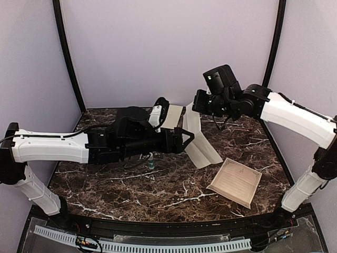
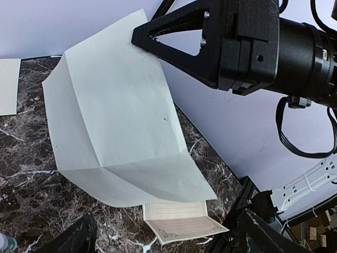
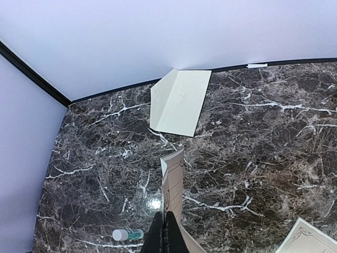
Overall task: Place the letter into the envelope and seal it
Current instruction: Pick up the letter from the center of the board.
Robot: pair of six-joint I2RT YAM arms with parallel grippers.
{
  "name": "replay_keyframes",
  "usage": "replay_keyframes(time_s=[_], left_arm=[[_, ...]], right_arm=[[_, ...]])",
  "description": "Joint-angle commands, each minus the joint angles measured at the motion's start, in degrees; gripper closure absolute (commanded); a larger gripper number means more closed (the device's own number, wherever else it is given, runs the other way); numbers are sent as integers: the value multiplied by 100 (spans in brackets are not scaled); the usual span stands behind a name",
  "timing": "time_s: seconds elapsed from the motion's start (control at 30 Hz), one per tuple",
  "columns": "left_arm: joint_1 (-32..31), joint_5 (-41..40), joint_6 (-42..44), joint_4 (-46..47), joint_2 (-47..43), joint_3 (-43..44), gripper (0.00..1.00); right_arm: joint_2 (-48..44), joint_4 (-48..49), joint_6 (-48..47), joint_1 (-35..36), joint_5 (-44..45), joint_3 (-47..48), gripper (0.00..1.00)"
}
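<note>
Right gripper point(image 1: 196, 107) pinches shut on the top edge of the pale, creased, frame-printed paper letter point(image 1: 201, 145) (its lower edge hangs above the dark marble table point(image 1: 131, 184)). The wide-open left gripper point(image 1: 189, 140) is just beside it. The plain cream envelope point(image 1: 174, 113), flap lifted, lies at the table's back edge. A tan framed sheet point(image 1: 235, 182) lies near-right.

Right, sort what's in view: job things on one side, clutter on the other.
Job:
letter, hanging from the right gripper
envelope, at the table's far edge

Lying about:
second bordered sheet, near right
small white-and-green tube
</note>
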Motion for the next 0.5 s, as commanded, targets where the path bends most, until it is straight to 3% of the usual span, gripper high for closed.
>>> replay_keyframes(time_s=[0.0,0.47], left_arm=[[-35,-608,9,-26,151,624,7],[-35,-1464,282,-965,1223,1745,1]], right_arm=[[194,-31,-5,165,403,496,100],[703,-207,121,381,860,841,100]])
